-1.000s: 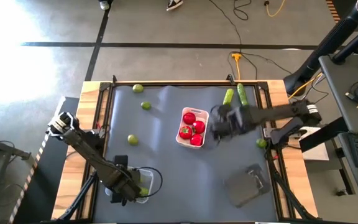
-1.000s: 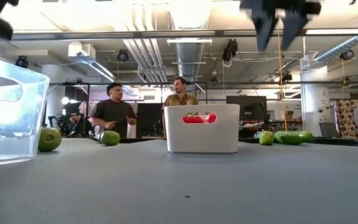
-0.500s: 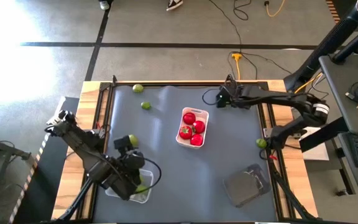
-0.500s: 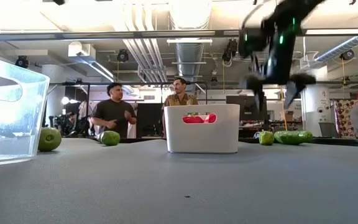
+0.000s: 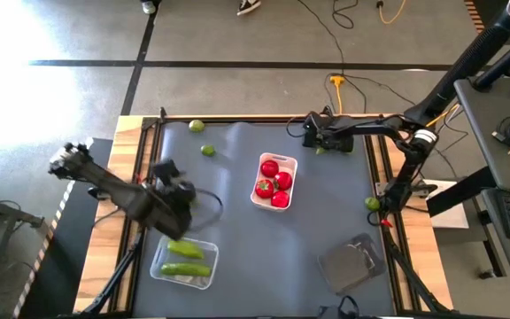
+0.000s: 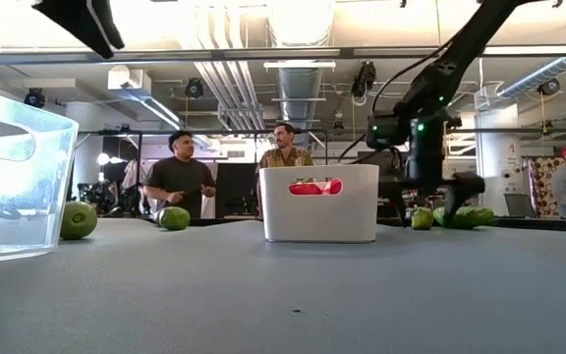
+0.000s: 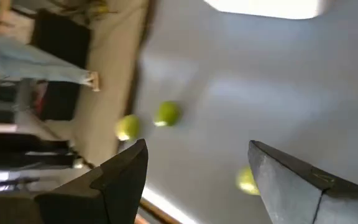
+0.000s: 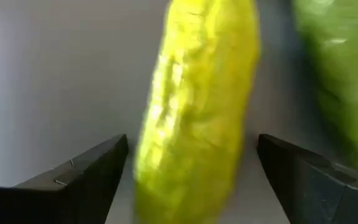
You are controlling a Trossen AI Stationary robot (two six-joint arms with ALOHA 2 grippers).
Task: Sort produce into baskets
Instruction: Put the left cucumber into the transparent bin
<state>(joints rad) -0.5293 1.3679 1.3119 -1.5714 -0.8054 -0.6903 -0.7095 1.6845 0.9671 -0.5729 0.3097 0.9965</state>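
Right claw [image 8: 188,180] released, low at far right of counter [image 5: 237,266], fingers either side of cucumber [image 8: 194,106]. Its long axis runs straight ahead between them; you just close. Left claw [image 7: 197,180] released, empty, up near clear tray [image 5: 204,262].

No text, label, brand, number or sign can be read in any of the views. Nothing legible shows on the desk, the trays, the produce or the arms, and the room behind shows only fittings and screens too far off to make out any writing.
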